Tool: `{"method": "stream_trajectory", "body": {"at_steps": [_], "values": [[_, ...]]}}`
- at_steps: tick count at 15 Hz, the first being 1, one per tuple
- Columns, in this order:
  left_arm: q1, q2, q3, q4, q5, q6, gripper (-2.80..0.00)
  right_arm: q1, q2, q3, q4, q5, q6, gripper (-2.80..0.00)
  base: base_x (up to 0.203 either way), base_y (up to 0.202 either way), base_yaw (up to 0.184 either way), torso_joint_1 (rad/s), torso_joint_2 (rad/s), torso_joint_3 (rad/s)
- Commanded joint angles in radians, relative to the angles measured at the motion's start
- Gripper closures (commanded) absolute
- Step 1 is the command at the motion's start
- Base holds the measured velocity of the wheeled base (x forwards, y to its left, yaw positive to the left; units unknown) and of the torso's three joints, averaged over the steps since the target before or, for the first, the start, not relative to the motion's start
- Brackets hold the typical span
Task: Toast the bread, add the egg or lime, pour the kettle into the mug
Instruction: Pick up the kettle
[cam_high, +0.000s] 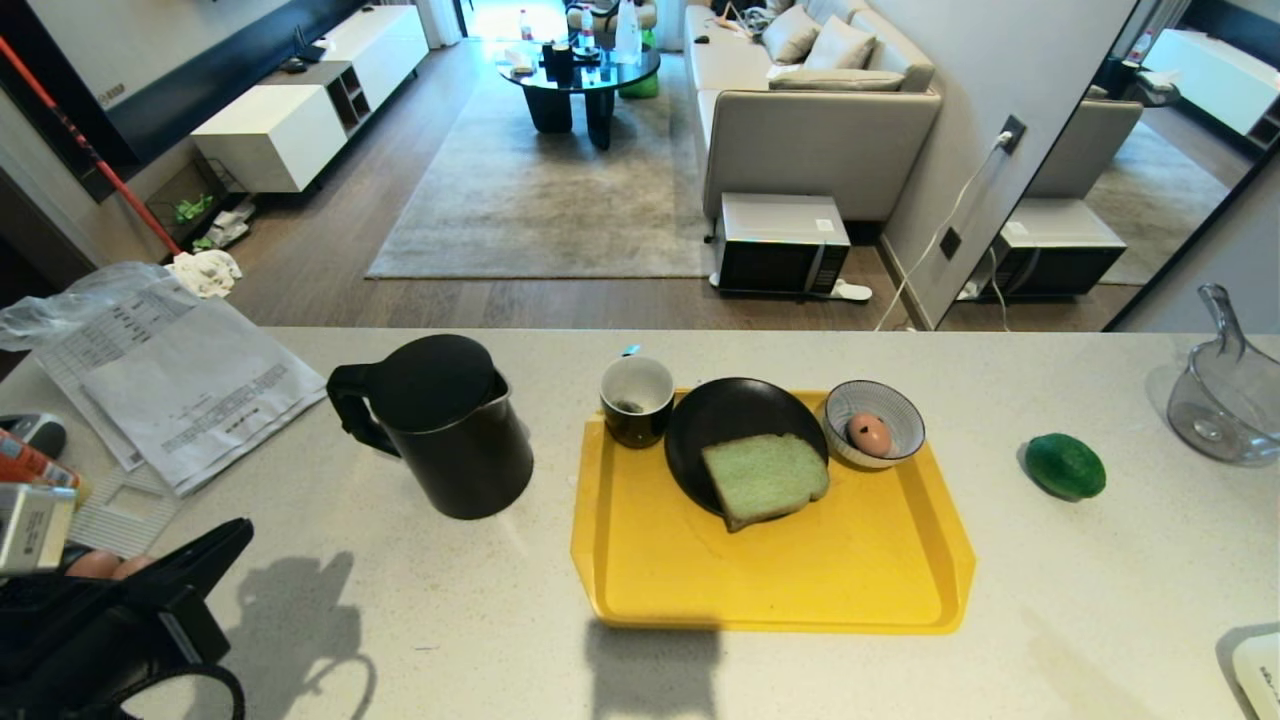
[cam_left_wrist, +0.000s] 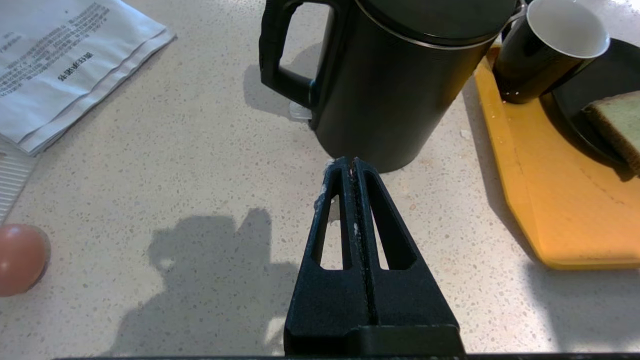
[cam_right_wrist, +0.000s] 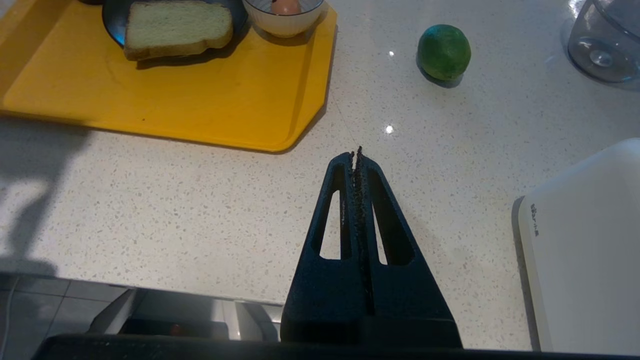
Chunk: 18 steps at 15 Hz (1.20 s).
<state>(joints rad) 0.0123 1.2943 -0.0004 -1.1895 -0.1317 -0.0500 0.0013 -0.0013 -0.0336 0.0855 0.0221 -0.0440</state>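
1. A yellow tray (cam_high: 780, 590) lies on a pale speckled table (cam_high: 1100, 600); every place below is given from this tray.
2. On the tray's far half sits a black plate (cam_high: 700, 430), and the bread (cam_high: 765, 478), a pale green slice, lies on the plate's near side, its near edge hanging over the rim.
3. The mug (cam_high: 637, 398), black outside and white inside, stands at the tray's far left corner, touching the plate.
4. A striped bowl (cam_high: 875, 422) stands at the tray's far right corner, with the egg (cam_high: 869, 434) inside it.
5. The kettle (cam_high: 440, 425), dark with a domed lid, stands upright on the table just left of the tray, its handle turned away from the tray.
6. The lime (cam_high: 1065, 466) lies on the table to the right of the tray, apart from it.
7. The left gripper (cam_left_wrist: 353, 161) hangs over the table left of the tray, near the kettle's base, its fingers pressed together and holding nothing.
8. The right gripper (cam_right_wrist: 356, 154) hangs over the table off the tray's near right corner, fingers likewise clenched and empty.
9. Printed papers (cam_high: 190, 380) lie far left of the tray, beyond the kettle.
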Motion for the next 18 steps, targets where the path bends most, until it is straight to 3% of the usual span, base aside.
{"method": "stream_trajectory", "body": {"at_steps": [1, 3, 6, 9, 12, 15, 18], "values": [[0.004, 0.082, 0.016, -0.025, 0.000, -0.008, -2.80, 0.000, 0.001, 0.000, 0.000, 0.001, 0.000, 0.00, 0.000, 0.000, 0.000, 0.000, 0.00, 0.000], [0.042, 0.138, 0.004, -0.031, -0.011, -0.008, -2.80, 0.000, 0.001, 0.000, 0.000, 0.001, 0.000, 0.00, 0.000, 0.000, 0.000, 0.000, 0.00, 0.000], [0.101, 0.236, -0.034, -0.073, -0.097, -0.002, -2.80, 0.000, 0.001, 0.000, 0.000, 0.001, 0.000, 0.00, 0.000, 0.000, 0.000, 0.000, 0.00, 0.000], [0.202, 0.294, -0.061, -0.110, -0.242, 0.000, -2.80, 0.000, 0.001, 0.000, 0.002, 0.001, 0.000, 0.00, 0.000, 0.000, 0.000, 0.000, 0.00, 0.000], [0.310, 0.373, -0.162, -0.122, -0.381, 0.007, -2.80, 0.000, 0.001, 0.000, 0.000, 0.001, 0.000, 0.00, 0.000, 0.000, 0.000, 0.000, 0.00, 0.000], [0.395, 0.431, -0.228, -0.116, -0.565, 0.061, -2.80, 0.000, 0.001, 0.000, 0.000, 0.001, 0.000, 0.00, 0.000, 0.000, 0.000, 0.000, 0.00, 0.000], [0.415, 0.489, -0.276, -0.114, -0.642, 0.091, -2.80, 0.000, 0.001, 0.000, 0.000, 0.001, 0.000, 0.00, 0.000, 0.000, 0.000, 0.000, 0.00, 0.000]]}}
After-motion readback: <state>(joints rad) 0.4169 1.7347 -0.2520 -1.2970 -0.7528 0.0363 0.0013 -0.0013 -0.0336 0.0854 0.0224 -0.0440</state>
